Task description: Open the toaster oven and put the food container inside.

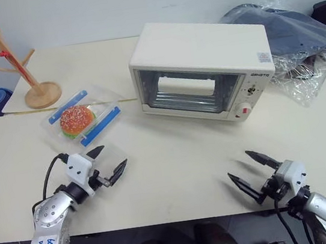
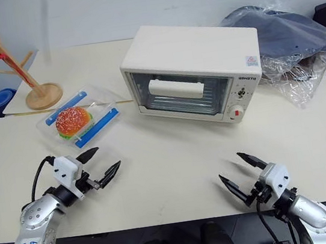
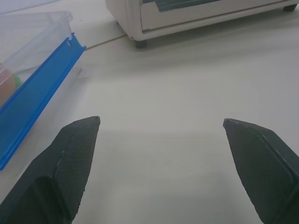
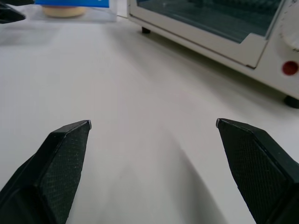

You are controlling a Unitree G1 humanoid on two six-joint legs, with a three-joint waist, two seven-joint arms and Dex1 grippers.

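The left gripper (image 2: pixel 99 162) is held over the table (image 2: pixel 168 157) with its fingers spread wide, nothing between them. The container (image 2: pixel 79 121) is seen just beyond it, the oven (image 2: pixel 192 72), door shut, farther beyond. The right gripper (image 2: pixel 242 176) is likewise spread and empty, the oven beyond it.

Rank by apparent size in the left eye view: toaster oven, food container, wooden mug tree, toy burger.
1. toaster oven, clearly largest.
2. wooden mug tree and food container: the tree is taller but thin and cut off at the frame edge, so not ranked against each other.
3. toy burger, smallest, inside the container.
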